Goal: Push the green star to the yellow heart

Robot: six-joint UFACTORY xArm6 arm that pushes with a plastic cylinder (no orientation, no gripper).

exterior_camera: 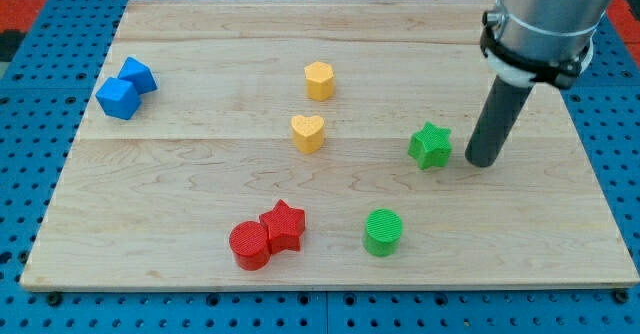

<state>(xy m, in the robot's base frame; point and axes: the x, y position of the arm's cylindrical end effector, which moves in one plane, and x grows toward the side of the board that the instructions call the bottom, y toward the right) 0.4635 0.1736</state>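
The green star (430, 145) lies on the wooden board (200, 174), right of centre. The yellow heart (308, 132) lies near the board's middle, well to the star's left. My tip (482, 161) stands just to the right of the green star, a small gap apart. The dark rod rises from it to the upper right.
A yellow hexagon block (319, 79) sits above the heart. A green cylinder (383, 232) lies below and left of the star. A red cylinder (250, 245) and red star (284, 224) touch at the bottom. Two blue blocks (125, 87) sit at the left.
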